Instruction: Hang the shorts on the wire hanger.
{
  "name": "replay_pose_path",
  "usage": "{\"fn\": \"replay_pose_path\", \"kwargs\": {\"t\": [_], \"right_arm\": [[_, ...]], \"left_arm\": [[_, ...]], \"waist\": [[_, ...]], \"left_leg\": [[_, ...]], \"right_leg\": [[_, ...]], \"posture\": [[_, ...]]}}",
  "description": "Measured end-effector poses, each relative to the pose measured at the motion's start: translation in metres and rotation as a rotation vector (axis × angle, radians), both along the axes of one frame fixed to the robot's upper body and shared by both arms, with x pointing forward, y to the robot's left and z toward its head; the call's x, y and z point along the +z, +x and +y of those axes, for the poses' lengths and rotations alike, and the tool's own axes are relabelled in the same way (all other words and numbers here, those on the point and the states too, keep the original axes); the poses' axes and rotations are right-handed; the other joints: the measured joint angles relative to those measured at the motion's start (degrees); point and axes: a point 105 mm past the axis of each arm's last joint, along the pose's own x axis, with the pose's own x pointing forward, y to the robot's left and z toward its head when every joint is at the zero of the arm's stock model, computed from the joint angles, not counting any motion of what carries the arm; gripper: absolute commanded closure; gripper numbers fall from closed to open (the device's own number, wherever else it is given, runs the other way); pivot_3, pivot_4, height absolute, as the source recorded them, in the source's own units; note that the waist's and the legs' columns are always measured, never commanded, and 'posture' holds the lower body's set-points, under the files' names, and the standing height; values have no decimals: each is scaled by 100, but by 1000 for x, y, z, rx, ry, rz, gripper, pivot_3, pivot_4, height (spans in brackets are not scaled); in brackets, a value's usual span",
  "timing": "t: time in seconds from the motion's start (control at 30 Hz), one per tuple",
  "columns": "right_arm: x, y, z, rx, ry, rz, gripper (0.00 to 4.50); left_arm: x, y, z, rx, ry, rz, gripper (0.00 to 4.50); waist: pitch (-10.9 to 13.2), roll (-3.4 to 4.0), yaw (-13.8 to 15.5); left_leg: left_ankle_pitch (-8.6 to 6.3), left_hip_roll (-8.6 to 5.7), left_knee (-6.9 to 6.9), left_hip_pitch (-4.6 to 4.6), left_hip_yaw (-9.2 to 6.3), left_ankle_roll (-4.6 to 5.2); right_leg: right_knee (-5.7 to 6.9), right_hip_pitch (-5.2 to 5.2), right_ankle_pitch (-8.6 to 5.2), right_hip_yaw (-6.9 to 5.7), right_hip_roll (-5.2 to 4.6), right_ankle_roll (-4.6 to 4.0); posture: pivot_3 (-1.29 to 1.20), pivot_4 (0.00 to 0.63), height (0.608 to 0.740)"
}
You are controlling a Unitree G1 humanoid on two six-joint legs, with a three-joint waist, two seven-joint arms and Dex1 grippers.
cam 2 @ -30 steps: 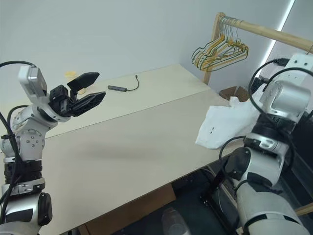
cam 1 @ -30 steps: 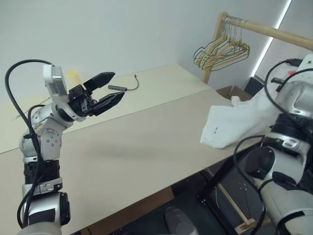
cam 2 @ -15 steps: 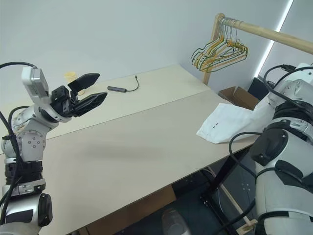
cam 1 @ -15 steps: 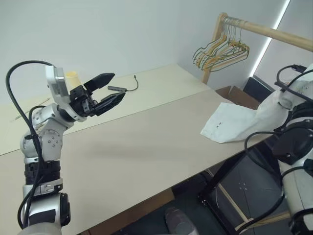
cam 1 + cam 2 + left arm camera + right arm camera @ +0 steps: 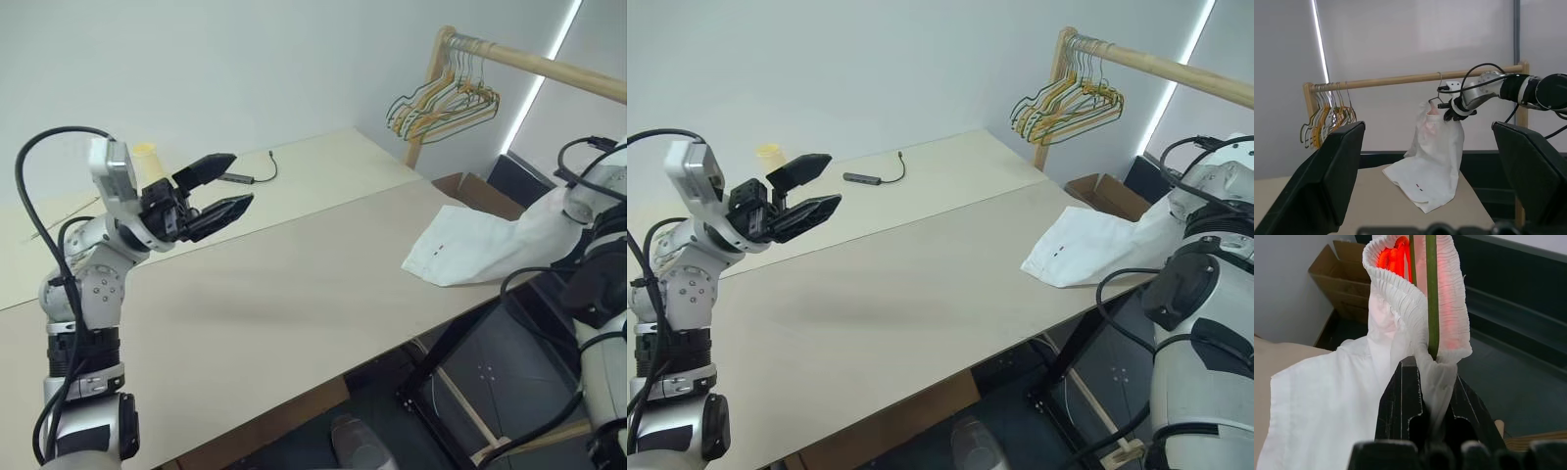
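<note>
White fabric: the shorts (image 5: 1432,161) are hanging from the wire hanger (image 5: 1439,90) near the wooden rail (image 5: 1400,79), waistband up at the wire, lower hem trailing onto the far corner of the table (image 5: 294,284).
Wire: thin olive-grey, running up through the gathered waistband in the right wrist view (image 5: 1431,293); hook is sitting at the rail, tho I can't tell if it's fully caught over it.
R gripper (image 5: 1422,382): fingers nearly pressed together, pinching waistband cloth where the wire is passing thru. Looks close to letting go, that's my guess.
L gripper (image 5: 220,191): spread wide, holding nothing, hovering above the table well apart from the garment.
Key relation: shorts lying off to the robot's right, long axis running from rail down & inward to the table corner. R arm is right at the hanger; L arm is far.
Next, prob: R gripper needs to be easing off w/o dragging the hook from the rail.
Bkgd: bunched coloured hangers (image 5: 441,103) at the rail's post end, untouched.
</note>
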Motion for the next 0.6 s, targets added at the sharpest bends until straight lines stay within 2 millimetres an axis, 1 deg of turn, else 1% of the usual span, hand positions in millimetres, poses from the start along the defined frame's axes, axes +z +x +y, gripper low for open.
{"fn": "replay_pose_path", "kwargs": {"t": [0.07,0.1,0.13,0.23,0.3,0.33,0.4,0.47,0.57,0.6], "right_arm": [[0,0,0,10,-26,15,2804],[0,0,0,14,-48,28,2545],[0,0,-1,12,-57,35,2125],[2,-2,-3,-9,-96,60,1125],[5,-5,-7,-40,-172,95,422],[9,-7,-9,-62,-240,122,108],[17,-9,-11,-102,-357,157,47],[32,-9,-8,-143,-493,162,47],[54,-8,-2,-182,-639,105,47],[65,-7,2,-188,-713,68,47]], "left_arm": [[0,0,0,1,0,0,0],[0,0,0,2,0,-1,0],[0,0,0,2,0,0,0],[0,0,0,4,-1,0,0],[0,0,0,4,-2,0,0],[0,0,0,2,-1,-1,0],[-1,0,0,2,2,-2,0],[-2,2,1,6,5,6,0],[-2,4,1,7,6,7,0],[-2,4,1,6,9,7,0]], "waist": [[0,0,0],[0,0,-1],[0,0,-1],[0,0,0],[0,0,-1],[0,0,-2],[0,1,-5],[0,1,-13],[0,2,-6],[0,2,-8]], "left_leg": [[0,0,0,0,0,0],[0,0,0,0,0,0],[0,0,0,0,0,0],[0,0,0,0,0,0],[0,0,0,0,1,0],[0,0,0,0,0,0],[0,0,0,1,1,0],[0,0,0,0,4,0],[0,0,1,4,3,0],[0,0,2,4,3,0]], "right_leg": [[0,0,0,0,0,0],[0,0,0,1,0,0],[0,0,0,1,0,0],[0,0,3,1,0,-4],[0,0,3,2,0,-4],[0,0,4,2,0,-5],[2,-1,5,5,0,-7],[7,-2,8,11,0,-11],[8,-3,7,10,1,-7],[8,-4,8,10,1,-6]], "posture": [[-293,0,740],[-294,0,740],[-295,0,740],[-298,0,740],[-298,0,740],[-301,0,740],[-301,0,740],[-305,0,740],[-310,0,740],[-310,0,740]]}}
